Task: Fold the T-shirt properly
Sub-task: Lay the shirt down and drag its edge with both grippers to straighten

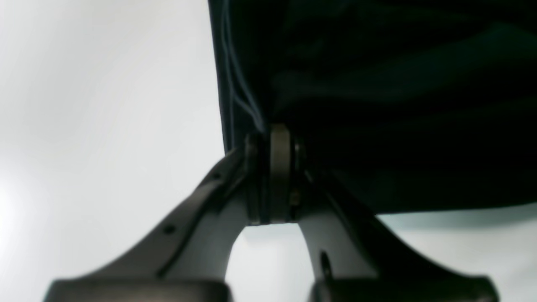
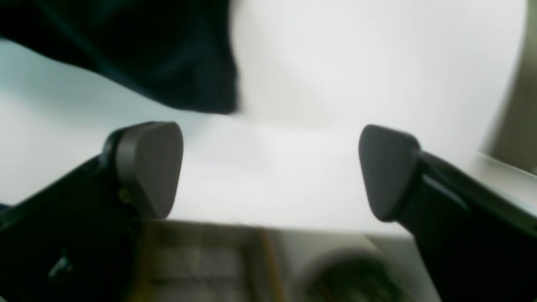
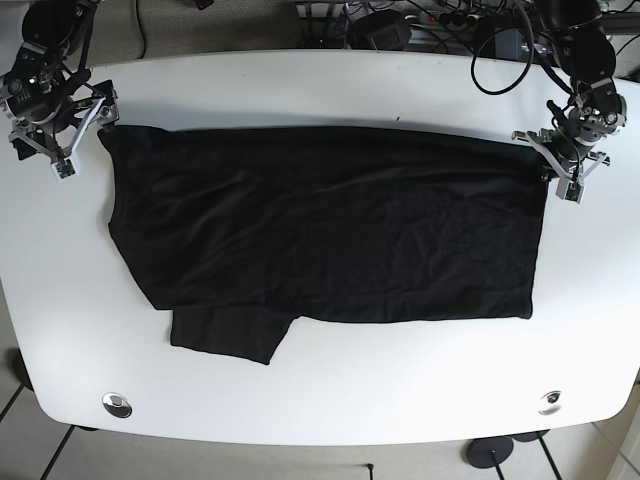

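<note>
The black T-shirt (image 3: 330,240) is spread across the middle of the white table (image 3: 320,400), folded once lengthwise, one sleeve poking out below. Its corner is pinched by the closed left claw (image 1: 277,167), presumably so the fabric is kept taut. The right claw (image 2: 270,167) is held wide apart, empty, beside the opposite corner.

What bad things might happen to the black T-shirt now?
1. Only the left pincer is pinching the T-shirt, at one corner. The right pincer is open and holds nothing, so a pull might drag the T-shirt crooked.
2. One sleeve pokes out below the folded body. Folding again could leave a lumpy edge.
3. The cloth looks wrinkled, so creases may get pressed in.
</note>
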You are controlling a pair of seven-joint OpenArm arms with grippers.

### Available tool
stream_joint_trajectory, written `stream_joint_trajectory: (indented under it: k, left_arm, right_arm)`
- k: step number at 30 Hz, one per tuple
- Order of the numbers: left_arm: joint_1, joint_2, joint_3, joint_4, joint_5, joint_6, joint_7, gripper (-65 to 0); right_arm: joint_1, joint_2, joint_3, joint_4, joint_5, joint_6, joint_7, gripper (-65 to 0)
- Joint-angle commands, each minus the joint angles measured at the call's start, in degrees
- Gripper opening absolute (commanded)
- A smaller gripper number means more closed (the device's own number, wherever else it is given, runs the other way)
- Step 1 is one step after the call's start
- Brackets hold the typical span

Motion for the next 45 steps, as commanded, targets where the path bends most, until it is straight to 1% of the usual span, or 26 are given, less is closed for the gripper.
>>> stream_joint_trajectory:
  k: [1, 4, 5, 6, 7, 8, 10, 11, 12, 13, 14, 15, 16, 18, 22, 24, 25, 26, 28, 29, 32, 34, 37, 39, 43, 45]
  left_arm:
    - [-0.28, -0.48, -0.56, 4.26, -0.39, 0.31, 0.36, -63.5]
    - [-0.45, 1.72, -5.13, 9.54, -0.39, -0.04, 4.31, -63.3]
    - [-0.63, 2.51, -6.62, 10.95, -0.39, -1.18, 5.89, -63.2]
    - [-0.71, 3.13, -7.68, 12.18, -0.39, -2.85, 7.39, -62.4]
    - [-0.8, 3.74, -8.56, 13.23, -0.3, -4.35, 8.44, -59.6]
    - [-1.33, 4.18, -9.52, 13.76, -0.21, -5.31, 9.24, -55.4]
    - [-3.09, 5.5, -11.55, 13.67, 0.05, -5.4, 10.82, -43.5]
    - [-3.53, 6.38, -13.48, 13.41, 0.05, -5.14, 12.14, -33.1]
    - [-3.88, 7.17, -15.06, 12.62, -0.3, -5.23, 13.19, -25.1]
    - [-3.97, 7.26, -15.94, 12.18, -0.39, -5.49, 13.45, -22.9]
    - [-4.41, 7.35, -16.47, 12.26, -0.74, -5.75, 13.54, -22.9]
    - [-4.85, 7.35, -16.64, 12.97, -2.15, -5.75, 13.54, -22.8]
    - [-4.93, 7.17, -17.52, 13.76, -5.05, -5.75, 13.45, -22.6]
    - [-4.93, 6.91, -19.37, 13.76, -7.42, -5.75, 13.45, -22.8]
    - [-4.67, 6.03, -16.03, 13.67, -4.52, -5.67, 13.37, -22.9]
    - [-4.76, 6.2, -13.83, 12.0, -1.71, -5.31, 12.66, -23.2]
    - [-5.02, 6.2, -12.86, 10.15, -0.65, -5.31, 11.17, -25.0]
    - [-5.11, 6.2, -11.63, 6.99, 0.32, -5.23, 7.65, -31.1]
    - [-5.11, 6.2, -9.96, 3.47, 1.11, -5.23, 3.78, -39.7]
    - [-5.11, 6.2, -9.17, 1.28, 1.9, -5.23, 2.47, -44.6]
    - [-5.11, 6.12, -8.91, -3.12, 3.39, -5.4, 2.38, -51.5]
    - [-4.93, 6.12, -9.0, -4.44, 3.39, -5.58, 2.38, -53.3]
    - [-2.3, 6.12, -9.35, -3.12, 3.13, -5.75, 3.43, -53.3]
    - [0.78, 6.12, -9.44, -0.31, 3.04, -5.75, 4.14, -53.3]
    - [8.08, 6.29, -9.44, 5.14, 2.87, -5.75, 5.28, -53.3]
    - [10.89, 7.87, -9.7, 7.78, 2.87, -5.75, 5.98, -53.3]
  right_arm:
    - [-1.15, 1.05, 3.24, 1.57, 6.53, -0.27, 0.62, -2.5]
    - [-1.59, 1.05, 3.42, 1.4, 16.29, -0.27, 0.62, -3.2]
    - [-1.41, 0.88, 3.16, 1.31, 17.79, -0.27, 0.62, -3.3]
    - [-1.15, -0.44, 2.98, 1.31, 18.14, -0.27, 0.62, -3.5]
    - [0.08, -2.2, 2.54, 1.31, 17.87, -0.27, 0.62, -4.4]
    - [1.49, -3.52, 1.93, 1.22, 16.56, -0.27, 0.62, -5.9]
    - [3.86, -5.54, -0.8, -0.1, 11.37, -0.27, 0.62, -10.3]
    - [5.8, -6.68, -2.91, -1.68, 7.59, -0.27, 0.62, -14.9]
    - [7.2, -7.91, -4.14, -3.17, 4.42, -0.27, 0.71, -20.1]
    - [7.91, -8.88, -4.23, -4.05, 2.93, -0.27, 0.8, -23.9]
    - [8.79, -9.76, -4.23, -4.93, 2.23, -0.27, 1.23, -28.5]
    - [8.87, -9.85, -4.32, -5.2, 2.23, -0.27, 1.76, -30.8]
    - [8.87, -9.85, -4.32, -5.2, 2.14, -0.27, 2.47, -33.0]
    - [8.79, -9.67, -4.32, -5.2, 2.05, -0.27, 2.47, -33.3]
    - [8.79, -8.35, -4.23, -5.72, 1.96, -0.27, 2.82, -33.6]
    - [8.79, -8.18, -4.23, -8.36, 1.87, -0.27, 5.1, -33.8]
    - [8.79, -8.09, -4.23, -9.94, 1.87, -0.27, 6.16, -33.8]
    - [8.79, -7.56, -4.23, -12.49, 1.87, -0.27, 7.3, -33.9]
    - [8.79, -6.6, -4.32, -16.01, 1.87, -0.27, 8.8, -35.4]
    - [8.79, -6.07, -4.32, -18.65, 1.87, -0.27, 10.38, -40.0]
    - [8.87, -3.87, -4.4, -23.83, 1.87, -0.27, 12.84, -50.9]
    - [8.79, -3.25, -4.4, -24.45, 1.87, -0.27, 13.01, -52.2]
    - [7.56, -2.64, -4.4, -24.54, 1.87, -0.27, 13.01, -52.5]
    - [6.24, -1.32, -4.4, -24.45, 1.96, -0.27, 13.01, -52.5]
    - [2.54, -0.09, -4.32, -23.48, 1.96, -0.27, 13.01, -52.6]
    - [0.08, 0.35, -4.14, -20.93, 2.23, -0.27, 13.01, -52.6]
